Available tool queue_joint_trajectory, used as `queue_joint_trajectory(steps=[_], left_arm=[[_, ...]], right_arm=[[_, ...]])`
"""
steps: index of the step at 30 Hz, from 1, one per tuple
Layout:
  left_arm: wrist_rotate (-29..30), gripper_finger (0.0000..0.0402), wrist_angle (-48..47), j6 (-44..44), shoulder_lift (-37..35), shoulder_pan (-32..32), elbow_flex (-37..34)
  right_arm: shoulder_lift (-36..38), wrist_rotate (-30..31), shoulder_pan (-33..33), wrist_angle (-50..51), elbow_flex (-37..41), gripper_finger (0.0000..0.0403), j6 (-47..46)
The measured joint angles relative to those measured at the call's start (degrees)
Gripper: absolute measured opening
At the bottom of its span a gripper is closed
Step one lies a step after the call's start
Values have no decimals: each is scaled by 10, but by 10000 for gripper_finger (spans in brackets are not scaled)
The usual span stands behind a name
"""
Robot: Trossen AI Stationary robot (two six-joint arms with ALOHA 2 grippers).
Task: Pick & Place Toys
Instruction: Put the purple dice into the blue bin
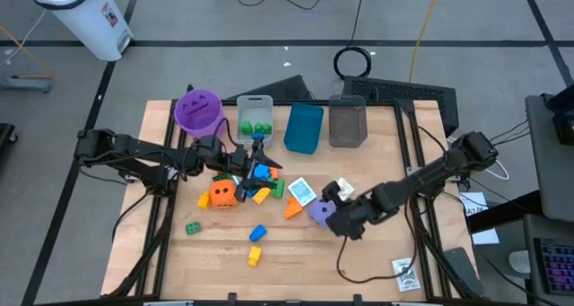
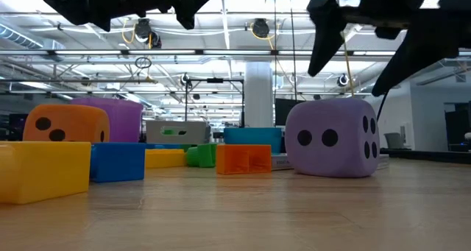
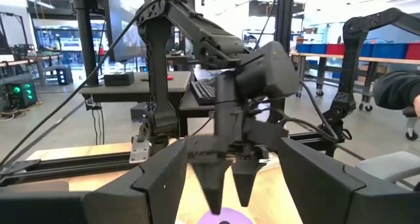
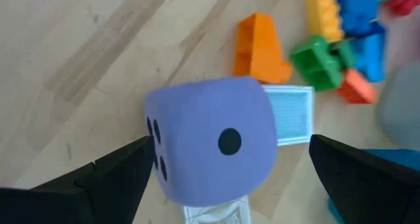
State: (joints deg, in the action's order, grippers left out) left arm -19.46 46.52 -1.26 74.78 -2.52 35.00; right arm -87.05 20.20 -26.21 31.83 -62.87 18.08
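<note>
Step in hand: I line up pick of purple die (image 4: 210, 142), sitting on wooden table (image 1: 359, 252) right of brick pile (image 1: 256, 182), just beside printed card (image 1: 301, 191). Right gripper (image 4: 220, 175) hovers over die, fingers spread wide either side, nothing grasped. Left gripper (image 1: 254, 160) hangs above pile, parted, empty. Next, I judge: lower right gripper, close on die, carry to bin.
</note>
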Motion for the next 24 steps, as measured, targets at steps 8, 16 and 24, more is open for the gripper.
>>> queue_joint_trajectory(steps=[8, 16, 24], left_arm=[[0, 243, -1, -6, 0, 0, 0], [1, 243, -15, -2, 0, 0, 0], [1, 243, -21, -2, 0, 0, 0]], right_arm=[[0, 25, -24, -10, 0, 395, -35], [-18, 22, -20, -31, 0, 394, -15], [-49, 21, -19, -29, 0, 394, -9]])
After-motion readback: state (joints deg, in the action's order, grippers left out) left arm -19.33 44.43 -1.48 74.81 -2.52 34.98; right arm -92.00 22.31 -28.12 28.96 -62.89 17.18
